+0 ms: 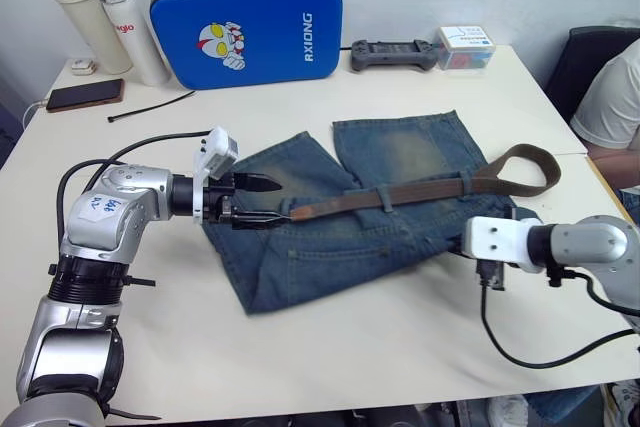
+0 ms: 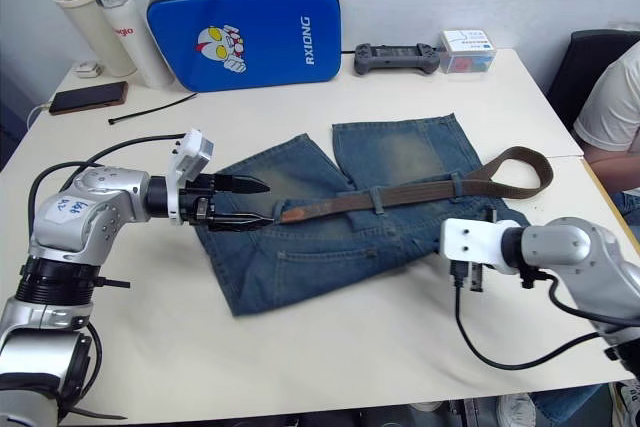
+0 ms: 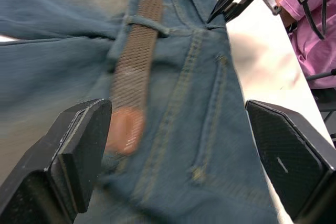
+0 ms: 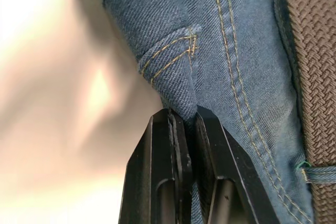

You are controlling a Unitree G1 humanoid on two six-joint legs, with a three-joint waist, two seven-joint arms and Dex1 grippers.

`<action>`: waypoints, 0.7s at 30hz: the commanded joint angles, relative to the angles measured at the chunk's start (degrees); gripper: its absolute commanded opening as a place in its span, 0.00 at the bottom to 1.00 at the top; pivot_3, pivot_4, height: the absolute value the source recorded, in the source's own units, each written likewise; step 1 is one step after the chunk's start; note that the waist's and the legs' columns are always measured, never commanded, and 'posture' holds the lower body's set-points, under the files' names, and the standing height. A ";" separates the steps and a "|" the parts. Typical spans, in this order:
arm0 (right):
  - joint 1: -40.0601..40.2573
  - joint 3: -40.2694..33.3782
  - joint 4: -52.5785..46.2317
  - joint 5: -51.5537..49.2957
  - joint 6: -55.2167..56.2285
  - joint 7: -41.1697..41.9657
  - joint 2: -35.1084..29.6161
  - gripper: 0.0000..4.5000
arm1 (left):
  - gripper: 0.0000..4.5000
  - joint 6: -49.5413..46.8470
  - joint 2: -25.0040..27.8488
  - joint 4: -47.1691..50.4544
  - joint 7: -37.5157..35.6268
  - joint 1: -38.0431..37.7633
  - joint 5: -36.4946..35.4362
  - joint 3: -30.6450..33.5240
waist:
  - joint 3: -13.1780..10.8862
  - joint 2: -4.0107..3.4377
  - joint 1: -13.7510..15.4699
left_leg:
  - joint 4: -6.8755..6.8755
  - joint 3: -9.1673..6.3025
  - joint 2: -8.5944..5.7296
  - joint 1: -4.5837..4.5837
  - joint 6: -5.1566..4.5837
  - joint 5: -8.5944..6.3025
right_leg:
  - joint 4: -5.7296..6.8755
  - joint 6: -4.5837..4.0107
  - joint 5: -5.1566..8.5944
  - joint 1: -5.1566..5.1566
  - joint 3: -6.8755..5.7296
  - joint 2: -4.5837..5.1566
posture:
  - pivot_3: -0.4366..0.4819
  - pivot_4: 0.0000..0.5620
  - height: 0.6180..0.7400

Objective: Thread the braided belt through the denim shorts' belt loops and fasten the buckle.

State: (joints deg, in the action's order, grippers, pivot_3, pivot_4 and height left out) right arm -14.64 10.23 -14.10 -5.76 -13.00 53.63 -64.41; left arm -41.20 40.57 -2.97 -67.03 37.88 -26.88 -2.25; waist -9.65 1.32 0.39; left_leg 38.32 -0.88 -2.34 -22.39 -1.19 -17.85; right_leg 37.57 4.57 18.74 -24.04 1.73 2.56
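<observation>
Blue case point(image 1: 247, 29), two bottles point(image 1: 110, 22), phone point(image 1: 85, 95) at table point(image 1: 420, 347) rear. Faded denim shorts point(image 1: 350, 237) mid-table, braided belt point(image 1: 420, 190) along waistband. Left gripper point(image 1: 262, 201) jaws spread at tan tip; right gripper point(image 4: 184, 129) pinching denim.

Cream table point(image 1: 330, 347) with shorts, gear and drinkware

The denim shorts point(image 1: 330, 237) lie flat near the middle, the braided belt point(image 1: 420, 190) across their waistband. Along the far edge stand two tall bottles point(image 1: 105, 22) and a blue case point(image 1: 247, 30), with a black controller point(image 1: 393, 54) and a small box point(image 1: 465, 47) beside them. A phone point(image 1: 85, 95) and a black cable tie point(image 1: 150, 106) lie nearer the left.
</observation>
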 commanded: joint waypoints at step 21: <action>-5.01 -11.07 30.56 -6.64 26.74 6.76 -5.66 0.92 | 1.00 4.26 -2.34 -4.64 -3.38 4.64 1.76 -3.85 | -0.21 -0.35 -0.49 | 0.37 0.10 0.04 0.01 0.03 0.01 | 0.19 -0.01 0.00 0.04 0.03 -0.06 | 0.48 0.27 0.99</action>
State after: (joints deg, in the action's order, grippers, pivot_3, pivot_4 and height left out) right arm -26.51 8.56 32.63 4.29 33.13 55.66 -66.81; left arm -37.87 37.86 -7.74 -69.24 41.35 -25.24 -6.27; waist -9.86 0.97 -0.10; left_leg 38.73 -0.80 -2.29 -22.41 -1.17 -17.85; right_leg 37.77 4.57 18.75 -24.00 1.75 2.50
